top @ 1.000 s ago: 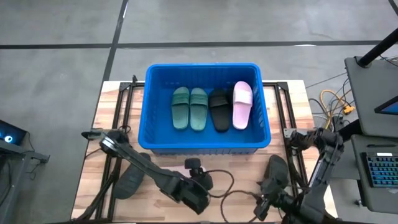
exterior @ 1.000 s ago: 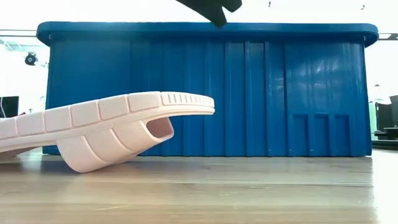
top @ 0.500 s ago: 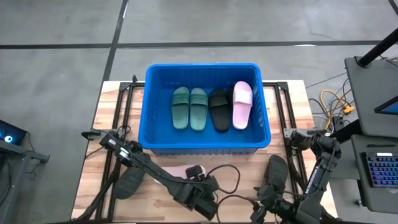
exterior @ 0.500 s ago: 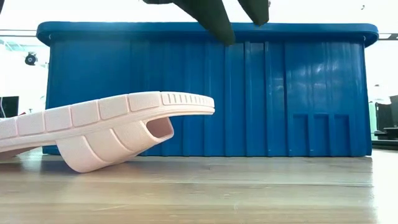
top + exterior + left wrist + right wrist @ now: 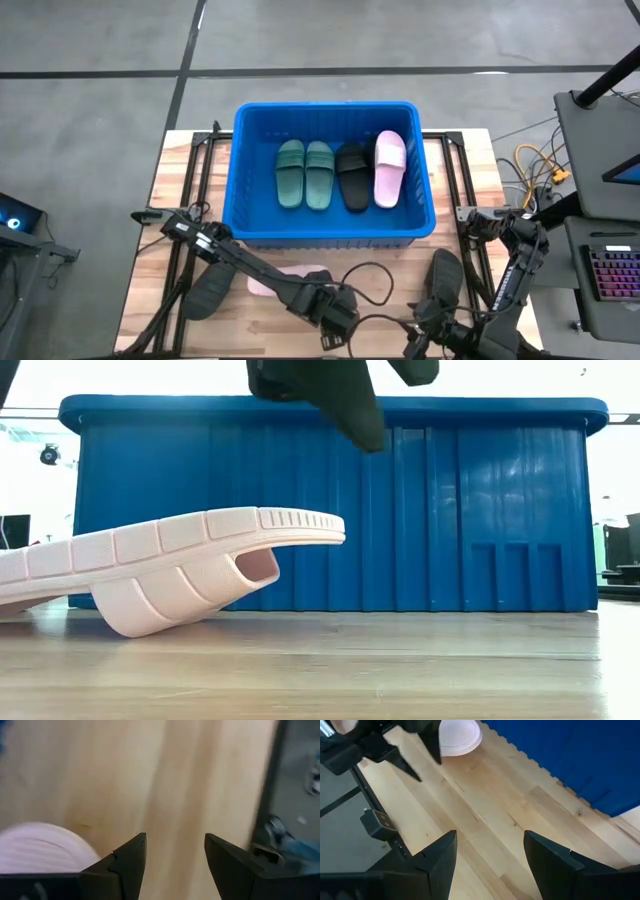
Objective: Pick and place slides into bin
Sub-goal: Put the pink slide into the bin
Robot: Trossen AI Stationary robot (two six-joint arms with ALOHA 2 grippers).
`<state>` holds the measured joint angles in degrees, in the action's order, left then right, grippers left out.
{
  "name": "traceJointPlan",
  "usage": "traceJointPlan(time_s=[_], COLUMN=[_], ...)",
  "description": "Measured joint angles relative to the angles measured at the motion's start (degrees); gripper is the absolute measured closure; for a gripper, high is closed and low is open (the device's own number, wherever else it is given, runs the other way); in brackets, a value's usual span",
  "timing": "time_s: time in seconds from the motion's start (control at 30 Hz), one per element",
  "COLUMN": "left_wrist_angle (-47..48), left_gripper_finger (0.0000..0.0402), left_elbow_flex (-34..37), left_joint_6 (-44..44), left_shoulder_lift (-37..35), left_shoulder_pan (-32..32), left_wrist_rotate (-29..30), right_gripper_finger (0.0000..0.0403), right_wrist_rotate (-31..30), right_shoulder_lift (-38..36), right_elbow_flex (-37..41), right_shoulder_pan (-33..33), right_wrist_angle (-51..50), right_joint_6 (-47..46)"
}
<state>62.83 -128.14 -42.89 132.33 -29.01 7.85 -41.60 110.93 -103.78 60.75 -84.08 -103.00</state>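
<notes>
The blue bin (image 5: 330, 118) holds two green slides (image 5: 305, 173), a black one (image 5: 352, 176) and a pink one (image 5: 389, 167). Another pink slide (image 5: 290, 279) lies sole-up in front of the bin, propped on its strap (image 5: 170, 600) with one end raised. A dark slide (image 5: 208, 293) lies at the table's left and another (image 5: 447, 279) at its right. My left gripper (image 5: 175, 851) hangs open over bare wood, just right of the pink slide (image 5: 45, 847). My right gripper (image 5: 490, 851) is open above the near right of the table.
The bin's ribbed front wall (image 5: 400, 510) stands close behind the pink slide. A black cable (image 5: 375, 290) loops across the wood between the two arms. Bare wood (image 5: 485, 800) lies between the grippers and the bin. The table's near edge and a metal frame rail (image 5: 380, 822) are close by.
My left gripper has gone toward the table's near edge and down, tipping steeper and rolling about its own line. Its arm still crosses over the pink slide, which shows more fully from above and has kept its place. Both grippers stay open.
</notes>
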Motion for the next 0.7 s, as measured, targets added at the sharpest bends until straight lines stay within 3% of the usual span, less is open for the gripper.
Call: traceJointPlan(time_s=[0.17,0.47,0.7], left_wrist_angle=[-0.55,-1.58,-2.74], left_gripper_finger=[0.0217,0.0217,0.021], left_elbow_flex=[0.96,1.27,1.34], left_joint_6=[-0.09,-5.57,-3.85], left_shoulder_lift=[0.0,0.0,0.0], left_shoulder_pan=[0.83,0.63,-0.15], left_wrist_rotate=[-7.17,-4.76,-5.0], right_gripper_finger=[0.0184,0.0183,0.0183], right_wrist_rotate=[0.01,3.83,5.6], right_shoulder_lift=[0.0,0.0,-0.02], right_elbow_flex=[-1.14,-4.24,-6.32], right_shoulder_pan=[-0.01,-0.39,-0.68], right_wrist_angle=[0.09,0.09,-0.21], right_joint_6=[-0.03,-1.68,-2.13])
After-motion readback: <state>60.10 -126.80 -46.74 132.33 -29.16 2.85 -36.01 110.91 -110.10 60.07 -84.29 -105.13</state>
